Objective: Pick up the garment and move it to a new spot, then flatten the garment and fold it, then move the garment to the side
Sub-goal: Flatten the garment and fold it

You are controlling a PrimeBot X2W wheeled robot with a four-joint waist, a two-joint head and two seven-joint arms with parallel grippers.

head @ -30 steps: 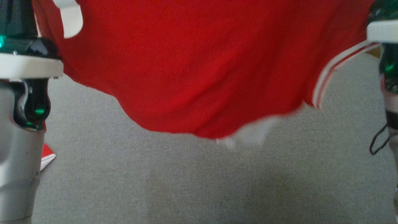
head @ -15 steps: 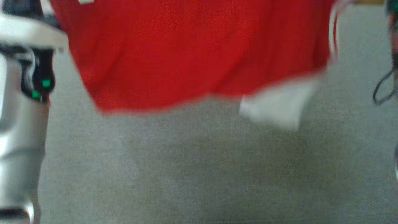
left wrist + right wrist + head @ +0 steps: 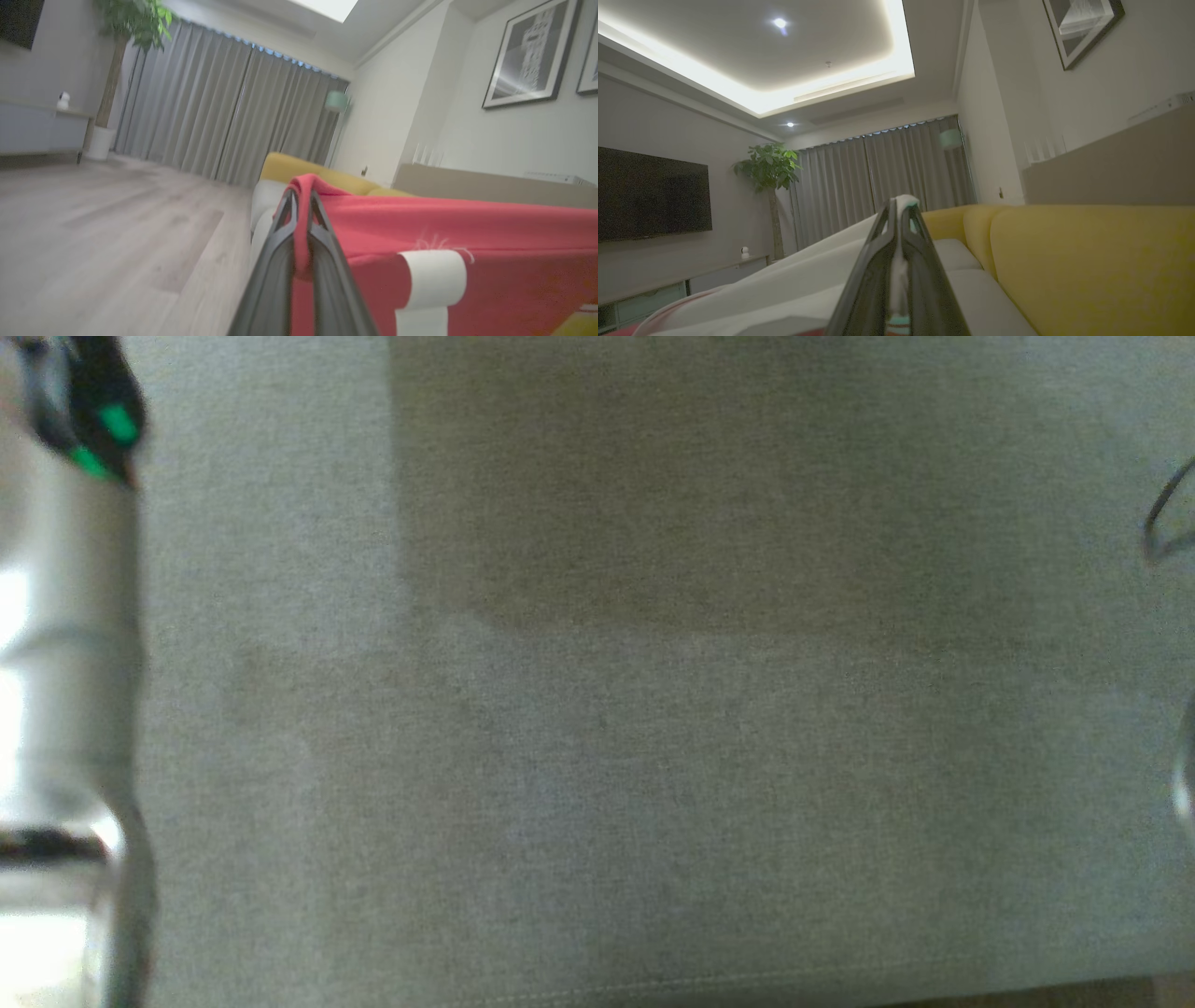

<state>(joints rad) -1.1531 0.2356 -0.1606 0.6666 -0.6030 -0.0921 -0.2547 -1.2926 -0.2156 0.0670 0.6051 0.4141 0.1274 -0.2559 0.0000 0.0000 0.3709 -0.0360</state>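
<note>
Pinched shut with left gripper on fold of red garment; cloth stretched taut off to right, white patch on it. Closed tight likewise with right gripper on white edge, likely of same garment, trailing down-left. Held aloft near yellow sofa. Below, in head view: grey cushion, pale left forearm at edge, blurred.

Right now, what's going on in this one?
The robot holds the red garment up in the air between both arms, above the grey fabric surface. The left claw is shut on a red edge, the right claw on a white part of it. Nothing is laid flat or folded yet. A yellow sofa stands close by.
</note>
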